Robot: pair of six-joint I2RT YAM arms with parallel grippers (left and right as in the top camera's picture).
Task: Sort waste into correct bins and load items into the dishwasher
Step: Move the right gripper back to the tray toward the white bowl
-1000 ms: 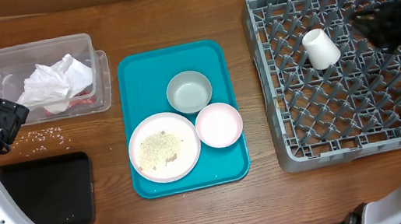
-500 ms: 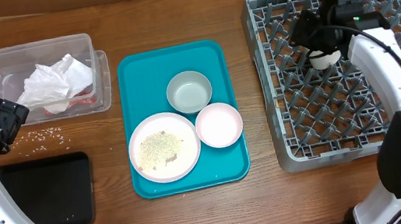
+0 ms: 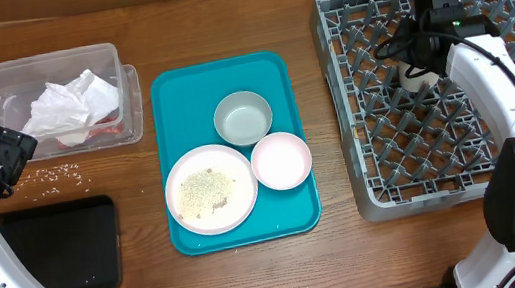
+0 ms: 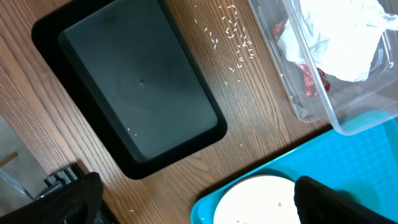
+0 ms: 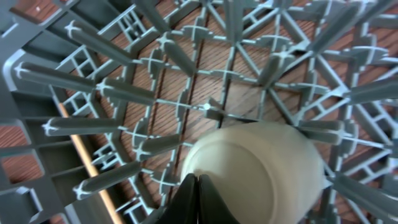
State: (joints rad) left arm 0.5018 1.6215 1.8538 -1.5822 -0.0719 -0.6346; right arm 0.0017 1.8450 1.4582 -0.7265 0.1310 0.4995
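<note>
Over the last second the right arm has swung in from the right edge of the overhead view. It now lies across the upper middle of the dish rack (image 3: 340, 102), covering most of the cup (image 3: 417, 78), so only the cup's lower edge shows among the pegs. In the right wrist view the right gripper (image 5: 198, 198) has its fingers pressed together with only a thin seam between them. They lie against the lower left side of the cup, and nothing shows pinched between them. The left gripper (image 4: 198, 183) stands wide apart and empty, over the black tray (image 4: 137, 93) and scattered crumbs (image 4: 233, 37) at the left of the table.

The cup looks small, light, stiff and smooth, so it would likely roll or skid between the pegs if nudged, and might chip if dropped. The surest hold is probably on its wall at the open rim, one finger inside and one outside, since a squeeze across the round body may slip. The plate (image 3: 210, 189), white bowl (image 3: 281, 160) and grey bowl (image 3: 243, 118) sit on the teal tray (image 3: 170, 96) in mid-frame
</note>
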